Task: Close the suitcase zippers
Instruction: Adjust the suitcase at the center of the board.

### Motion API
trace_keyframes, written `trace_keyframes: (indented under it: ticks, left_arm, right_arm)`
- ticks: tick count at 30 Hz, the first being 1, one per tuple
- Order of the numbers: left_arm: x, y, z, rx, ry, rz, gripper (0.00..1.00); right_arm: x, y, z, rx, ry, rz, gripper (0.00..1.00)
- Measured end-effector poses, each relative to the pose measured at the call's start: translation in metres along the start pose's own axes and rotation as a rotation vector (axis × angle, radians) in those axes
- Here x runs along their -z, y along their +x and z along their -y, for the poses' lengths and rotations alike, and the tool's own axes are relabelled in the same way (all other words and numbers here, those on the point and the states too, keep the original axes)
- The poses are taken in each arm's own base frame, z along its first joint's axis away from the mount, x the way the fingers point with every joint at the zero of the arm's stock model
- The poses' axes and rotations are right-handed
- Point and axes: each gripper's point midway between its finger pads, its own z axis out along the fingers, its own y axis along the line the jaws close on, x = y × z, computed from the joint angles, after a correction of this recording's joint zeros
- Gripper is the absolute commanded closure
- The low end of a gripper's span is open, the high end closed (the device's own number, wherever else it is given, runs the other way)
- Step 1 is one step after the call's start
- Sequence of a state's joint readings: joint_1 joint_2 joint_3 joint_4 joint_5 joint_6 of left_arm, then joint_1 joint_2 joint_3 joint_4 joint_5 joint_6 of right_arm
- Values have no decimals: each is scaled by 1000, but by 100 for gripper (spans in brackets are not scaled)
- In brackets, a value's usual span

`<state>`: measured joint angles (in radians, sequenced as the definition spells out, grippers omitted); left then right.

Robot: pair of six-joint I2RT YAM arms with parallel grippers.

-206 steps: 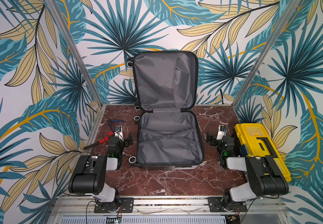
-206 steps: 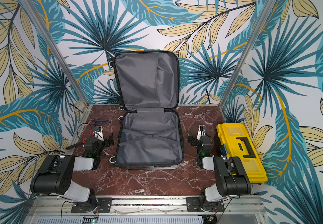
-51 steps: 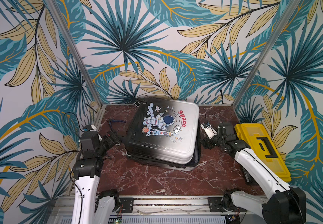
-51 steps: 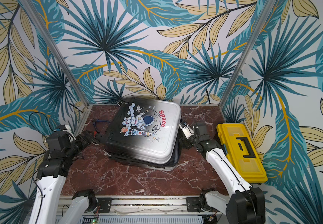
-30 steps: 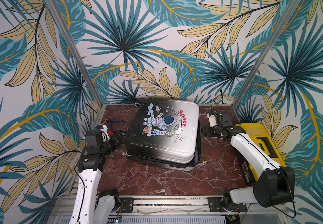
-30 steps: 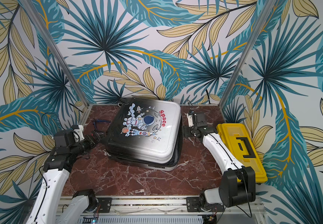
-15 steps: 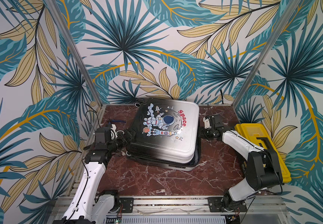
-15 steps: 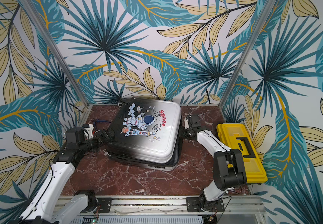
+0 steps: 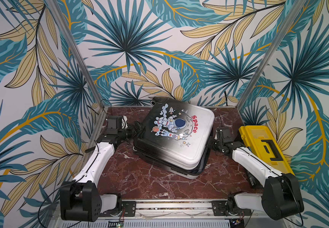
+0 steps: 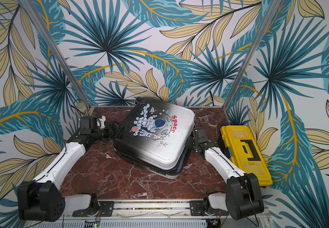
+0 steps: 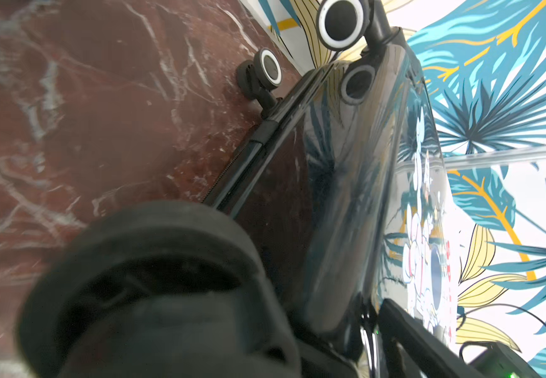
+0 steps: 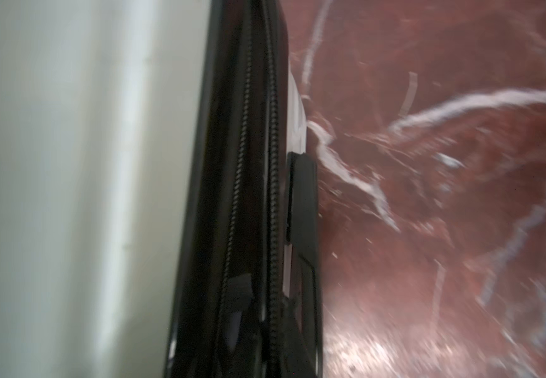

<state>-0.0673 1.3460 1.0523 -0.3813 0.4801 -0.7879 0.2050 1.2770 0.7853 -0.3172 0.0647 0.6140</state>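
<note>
black zippers (image 12: pixel 273 163) meet the clenched right claw (image 9: pixel 211 142); left claw (image 9: pixel 138 129) gapes wide beside the suitcase (image 9: pixel 187 150).

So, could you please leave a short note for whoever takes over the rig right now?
Left pincer: open, at the suitcase's dark wheel end.
Right pincer: shut, at the seam on the opposite side; whether it grips anything is unclear.
Suitcase: flat on the table, lid down, halves slightly askew.
Done: lid closed.
Left: the zippers; the two tooth rows stand apart.
</note>
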Motion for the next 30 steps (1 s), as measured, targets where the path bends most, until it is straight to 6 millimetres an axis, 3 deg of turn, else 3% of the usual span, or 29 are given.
trace_keyframes:
  ticks: [12,18,21,24,27,30]
  left_arm:
    - [-92,-49,50,-87,72,-77,4]
    - [-124,-67,70,-105,141,-104,5]
    - [-134,-78,77,-115,167,-93,5]
    - [-138,-84,77,-123,175,-85,5]
    - [-136,-88,74,-135,168,-73,5]
    - [-129,-91,59,-138,128,-53,4]
  right_arm:
    - [34,37,18,-251,164,121,93]
    - [39,47,11,-349,184,162,78]
    - [40,50,3,-370,181,159,62]
    - [44,52,6,-377,202,159,45]
    - [51,54,12,-358,217,153,33]
    - [62,54,16,-321,217,147,30]
